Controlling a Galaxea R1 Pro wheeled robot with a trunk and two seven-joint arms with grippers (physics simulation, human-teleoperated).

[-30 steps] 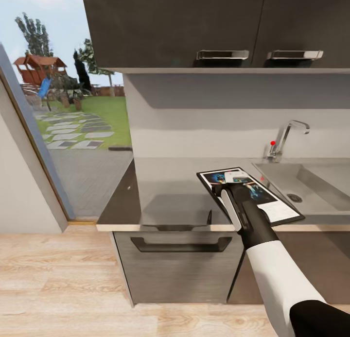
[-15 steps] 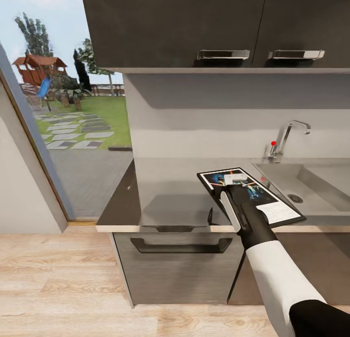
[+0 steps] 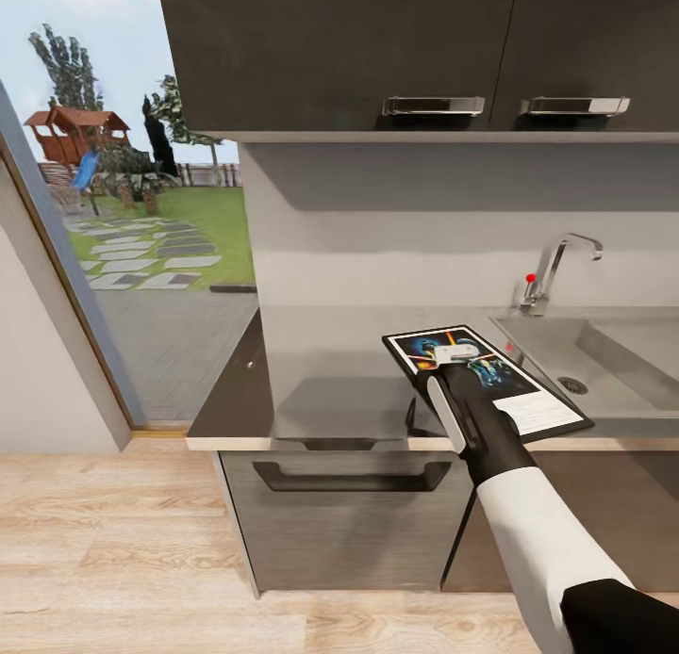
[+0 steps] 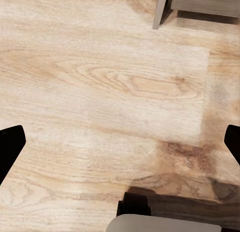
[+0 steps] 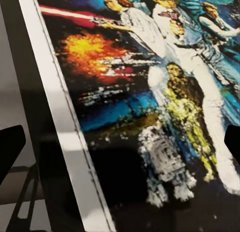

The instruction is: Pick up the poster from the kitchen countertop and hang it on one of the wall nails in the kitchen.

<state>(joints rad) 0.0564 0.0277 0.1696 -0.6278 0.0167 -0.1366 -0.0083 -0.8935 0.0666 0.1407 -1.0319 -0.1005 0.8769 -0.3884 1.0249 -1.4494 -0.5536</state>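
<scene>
Your right gripper [image 3: 455, 354] hangs right over the poster [image 3: 514, 400], open wide. The poster lies flat on the surface [image 3: 321, 371], long side running far-left to near-right.

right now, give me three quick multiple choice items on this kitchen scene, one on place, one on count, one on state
1. Where does the poster lie?
A. on the floor
B. on the kitchen countertop beside the sink
C. in the sink basin

2. How many cabinet handles show on the upper cabinets?
A. two
B. three
C. four

3. How do the right gripper's jaws stand?
A. shut on the poster
B. shut on the tap
C. open above the poster

Answers: 1 B, the frame rests flat on the grey slab left of the basin. 2 A, two steel bars show. 3 C, the right wrist view shows both fingertips far apart over the artwork.
</scene>
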